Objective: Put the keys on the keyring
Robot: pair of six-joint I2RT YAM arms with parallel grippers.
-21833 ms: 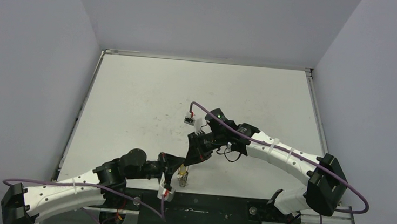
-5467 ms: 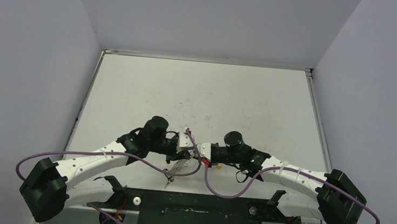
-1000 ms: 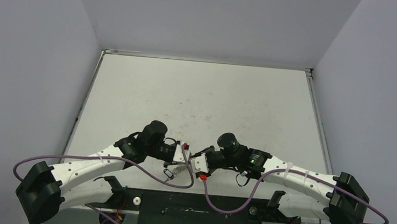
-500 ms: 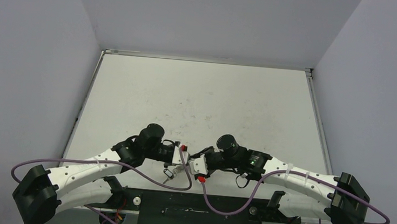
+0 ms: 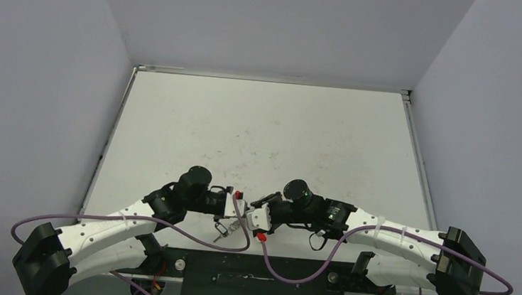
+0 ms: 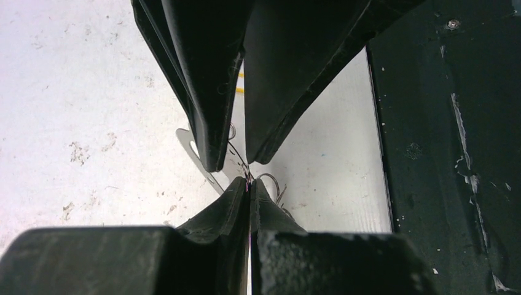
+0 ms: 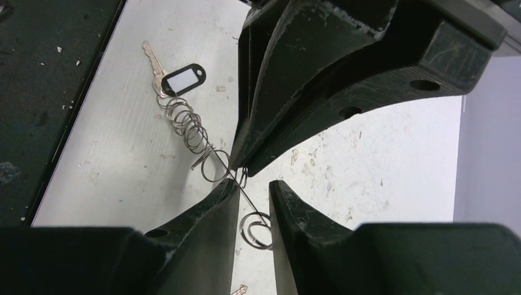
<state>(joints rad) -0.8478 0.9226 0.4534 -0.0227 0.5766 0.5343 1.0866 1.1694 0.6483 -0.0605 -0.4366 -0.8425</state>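
Noted a black-rimmed white tag (image 7: 182, 80) beside the key (image 7: 151, 60), chained to the keyring (image 7: 191, 134), which trailed onto the scuffed white desk (image 5: 260, 126) near its front edge. Found left tool (image 6: 249, 184) clenched on the keyring's thin wire, right tool (image 7: 253, 187) parted around that wire. Saw left arm (image 5: 116, 224) and right arm (image 5: 387, 226) bent inward, low, tip to tip. Grey walls (image 5: 276, 20) beyond.

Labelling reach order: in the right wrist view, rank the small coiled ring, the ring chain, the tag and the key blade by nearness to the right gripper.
1. small coiled ring, showing between the fingers of the right gripper.
2. ring chain, up-left.
3. tag, beyond the chain.
4. key blade, farthest, upper left.
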